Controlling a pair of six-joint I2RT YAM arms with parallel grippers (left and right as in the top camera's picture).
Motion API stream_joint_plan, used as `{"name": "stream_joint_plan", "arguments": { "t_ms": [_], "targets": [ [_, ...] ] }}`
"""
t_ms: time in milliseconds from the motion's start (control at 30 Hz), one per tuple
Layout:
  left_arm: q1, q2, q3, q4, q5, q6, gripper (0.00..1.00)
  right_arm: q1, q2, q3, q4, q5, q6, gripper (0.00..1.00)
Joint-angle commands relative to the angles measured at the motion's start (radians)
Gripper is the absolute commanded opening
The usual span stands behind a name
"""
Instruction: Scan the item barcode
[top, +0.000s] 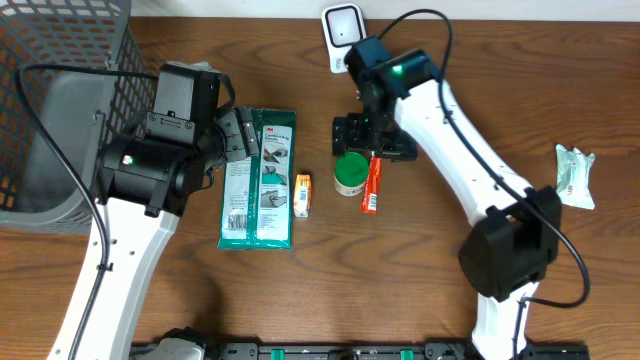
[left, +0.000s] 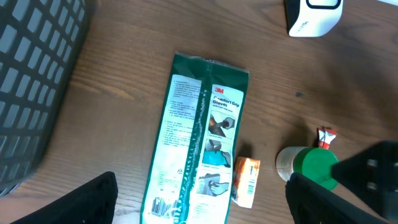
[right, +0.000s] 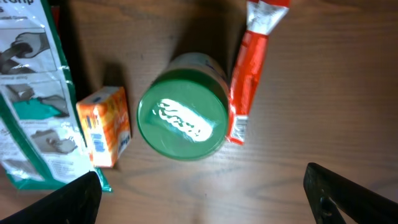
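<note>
Lying nearest the arms' bases on the brown wooden table (top: 300, 290) is the lower end of a long, flat green-and-white plastic glove packet (top: 258, 180), printed side up, running lengthwise away from the bases. Close against its right edge sits a small orange cardboard box (top: 302, 194) on its side. Just beside that, further right, stands a short round jar with a glossy green lid (top: 351, 175); whether box and jar touch cannot be told. A narrow red-and-white sachet (top: 371, 190) lies right against the jar's right side, its long axis also pointing away from the bases. No barcode can be read clearly on the jar in any view. Off alone near the right edge rests a crumpled white-and-pale-green packet (top: 575, 175), well apart from the others. The left gripper (top: 243, 133) hangs over the far end of the glove packet, its jaws spread wide and empty; in the left wrist view its dark fingers (left: 93, 199) frame the packet without touching it. The right gripper (top: 375, 140) hovers above the table just beyond the jar, likewise released and carrying nothing, with the jar's lid centred in the right wrist view. A grey slotted plastic basket (top: 100, 50) fills the far left corner. Farthest back, near the table's rear edge, stands a small white barcode scanner (top: 342, 30), apart from every item.
</note>
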Motion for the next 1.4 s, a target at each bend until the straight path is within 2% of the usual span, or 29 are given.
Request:
{"name": "stream_joint_plan", "arguments": {
  "t_ms": [0,167,700,1367],
  "targets": [
    [0.005,0.003,0.016,-0.002,-0.013,0.010,0.86,0.030,0.020,-0.008,0.011,0.014,0.012,0.99],
    [0.005,0.002,0.016,-0.002,-0.013,0.010,0.86,0.056,0.055,-0.008,0.027,0.074,0.042,0.99],
    [0.005,0.002,0.016,-0.002,-0.013,0.010,0.86,0.065,0.137,-0.009,0.088,0.092,0.058,0.99],
    [0.005,0.003,0.016,-0.002,-0.013,0.010,0.86,0.059,0.236,-0.012,0.052,0.092,0.052,0.99]
  ]
}}
